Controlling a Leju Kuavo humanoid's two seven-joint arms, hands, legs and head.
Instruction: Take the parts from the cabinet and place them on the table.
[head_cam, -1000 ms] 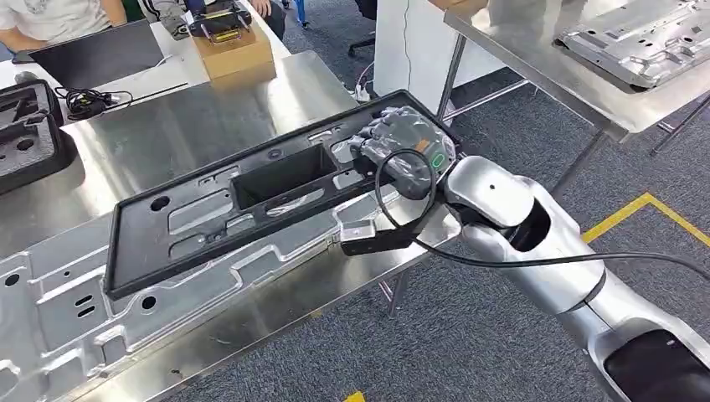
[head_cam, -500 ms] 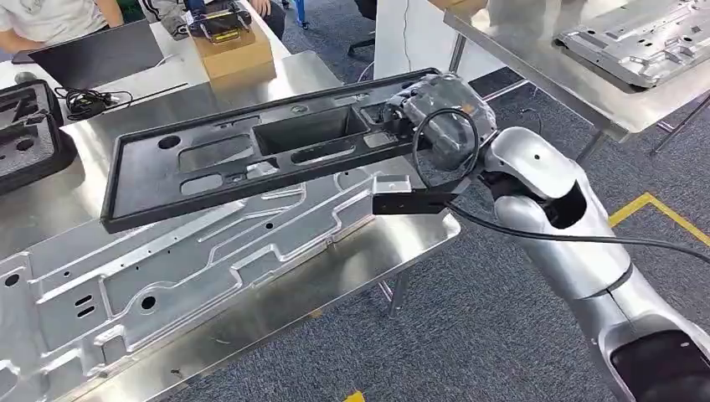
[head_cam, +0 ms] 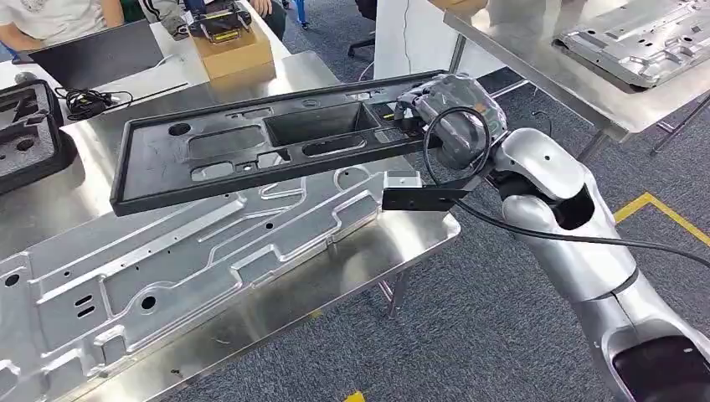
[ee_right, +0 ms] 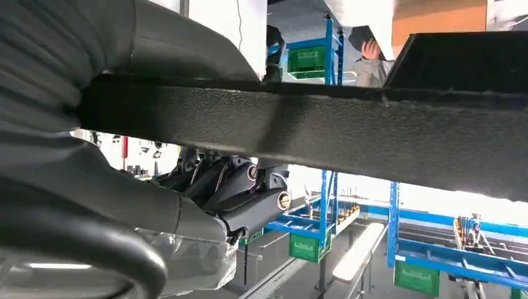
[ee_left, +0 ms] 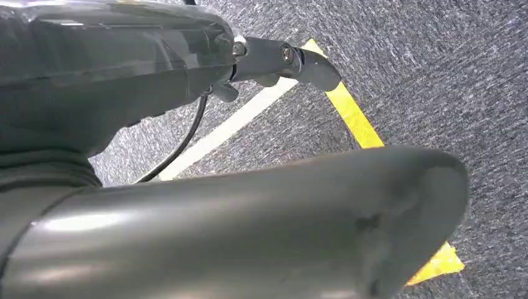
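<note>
Steel table (head_cam: 167, 117) carries a stamped metal panel (head_cam: 192, 260); above that panel the right hand (head_cam: 435, 105) clamps one end of the black tray (head_cam: 268, 151), held clear of it. Behind the tray sits a cardboard box (head_cam: 234, 59). Right wrist view shows fingers (ee_right: 249, 199) curled beneath the tray's rim (ee_right: 311, 134). Left wrist view shows grey carpet (ee_left: 436, 81); the left hand is open and empty.

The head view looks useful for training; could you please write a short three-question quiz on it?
1. True or false: the right hand holds the black tray.
2. What lies on the steel table under the tray? A) silver stamped panel B) laptop C) green crate
3. Fill in: the cardboard box stands at the table's ____ end.

Key: 1 true; 2 A, the silver stamped panel; 3 far.
</note>
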